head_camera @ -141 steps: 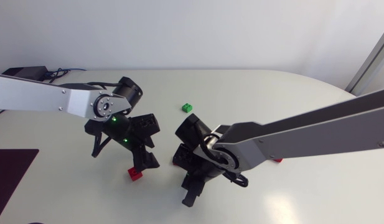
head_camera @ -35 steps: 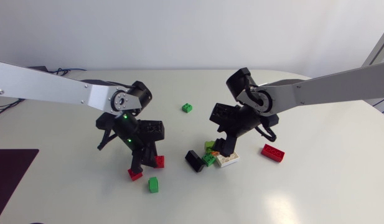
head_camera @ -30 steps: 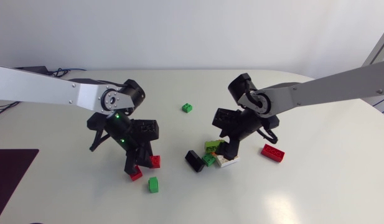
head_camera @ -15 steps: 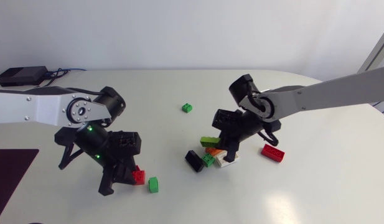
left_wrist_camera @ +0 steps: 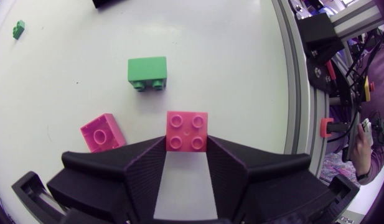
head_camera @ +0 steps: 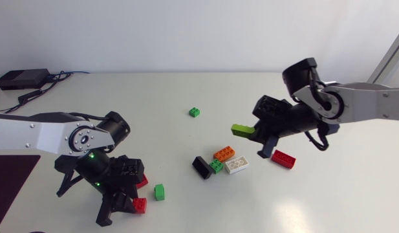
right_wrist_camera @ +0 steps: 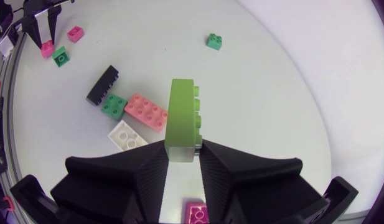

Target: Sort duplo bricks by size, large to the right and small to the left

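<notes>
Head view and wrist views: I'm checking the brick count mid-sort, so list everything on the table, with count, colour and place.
held red brick: one, red, small, between the left gripper's fingers
loose red brick: one, red, small, beside the left gripper
small green bricks: three, green; one ahead of the left gripper, one in the middle cluster, one alone farther back
narrow brick: one, black, middle cluster
orange brick: one, orange, middle cluster
white brick: one, white, middle cluster
large red brick: one, red, near the right gripper
long brick: one, lime green, in the right gripper
table: one, white
left gripper: one, black, shut on the held red brick
right gripper: one, black, shut on the long brick
</notes>
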